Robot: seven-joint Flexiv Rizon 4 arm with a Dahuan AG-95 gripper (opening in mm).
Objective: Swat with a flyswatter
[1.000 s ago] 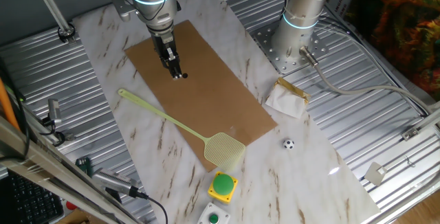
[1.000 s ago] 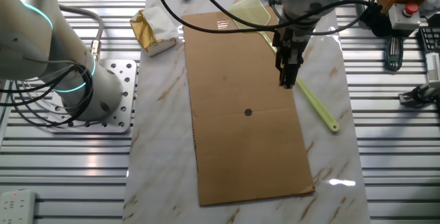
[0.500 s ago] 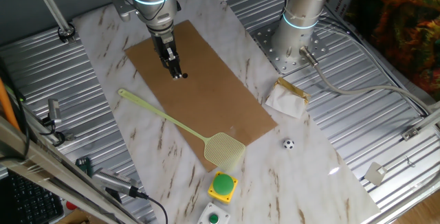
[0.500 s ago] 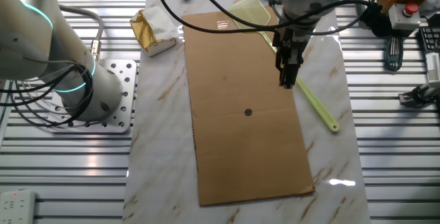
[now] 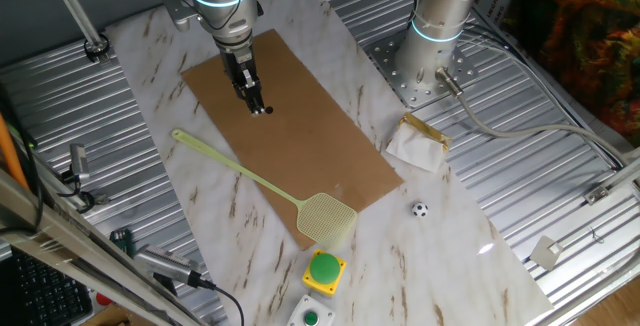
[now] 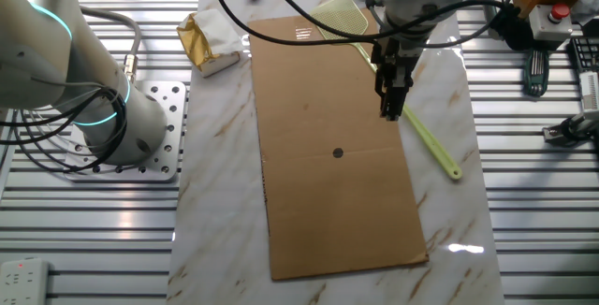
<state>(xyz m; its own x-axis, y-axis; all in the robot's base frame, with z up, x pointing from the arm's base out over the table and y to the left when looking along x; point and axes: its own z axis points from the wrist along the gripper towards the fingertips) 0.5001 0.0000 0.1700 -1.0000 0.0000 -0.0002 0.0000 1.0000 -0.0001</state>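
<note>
The pale yellow-green flyswatter (image 5: 245, 173) lies flat on the marble table, its handle end at the left and its square mesh head (image 5: 328, 216) at the brown board's near corner. In the other fixed view the flyswatter (image 6: 432, 144) runs along the board's right edge, partly hidden behind my arm. My gripper (image 5: 254, 103) hangs over the brown board (image 5: 310, 146), fingers together and empty, apart from the handle. In the other fixed view the gripper (image 6: 389, 110) is just above the board's (image 6: 328, 202) right edge, next to the handle.
A small black dot (image 5: 268, 112) marks the board beside my gripper. A round green button on a yellow base (image 5: 325, 269) sits near the swatter head. A small ball (image 5: 420, 209) and a wrapped packet (image 5: 418, 144) lie to the right. A second arm's base (image 5: 435, 26) stands behind.
</note>
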